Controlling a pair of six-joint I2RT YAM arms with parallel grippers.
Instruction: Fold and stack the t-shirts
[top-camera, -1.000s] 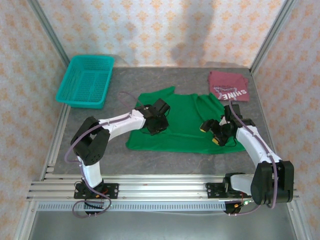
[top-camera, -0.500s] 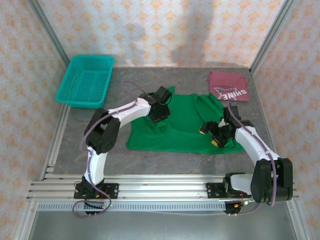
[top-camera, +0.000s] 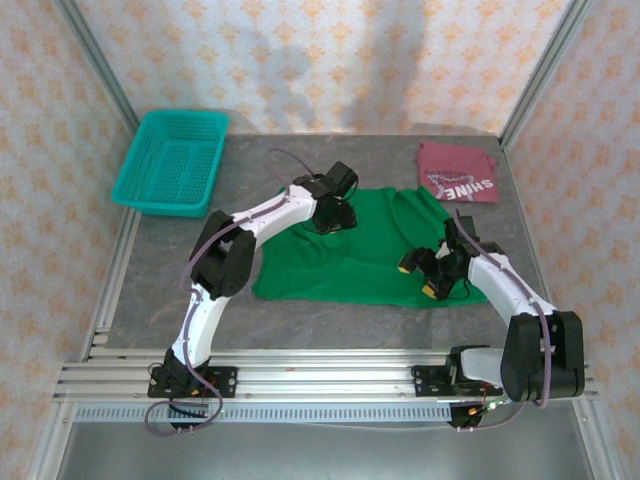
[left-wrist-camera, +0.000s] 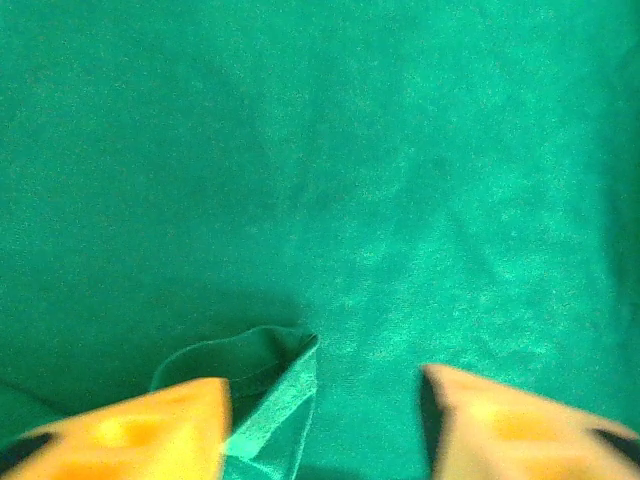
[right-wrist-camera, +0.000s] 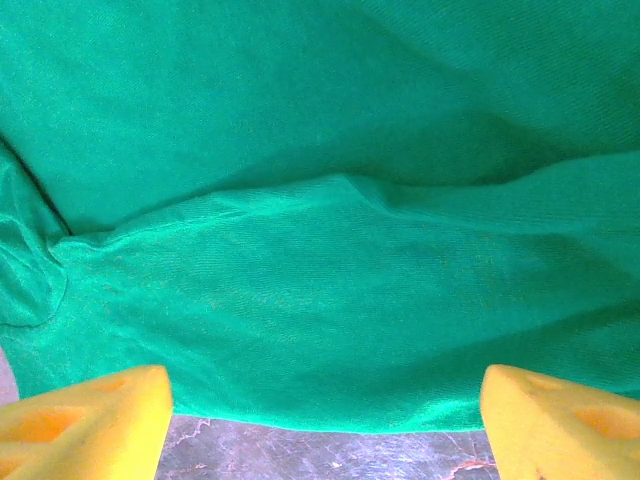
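The bright green t-shirt (top-camera: 365, 255) lies spread flat in the middle of the table. My left gripper (top-camera: 335, 212) hovers over its far left part, open; in the left wrist view a small raised fold of green cloth (left-wrist-camera: 268, 390) sits by the left finger (left-wrist-camera: 150, 430), not pinched. My right gripper (top-camera: 425, 277) stands wide open at the shirt's near right hem (right-wrist-camera: 330, 415), with bare table below the edge. The maroon t-shirt (top-camera: 457, 172) with white SHINE lettering lies folded at the back right, apart from both grippers.
A teal mesh basket (top-camera: 170, 162) stands at the back left. Grey stone-patterned tabletop (top-camera: 170, 290) lies bare left of and in front of the green shirt. Metal frame posts and patterned walls close in the sides and back.
My left gripper has moved from the shirt's left middle toward the far edge, the arm stretching out. The right gripper has shifted only slightly.
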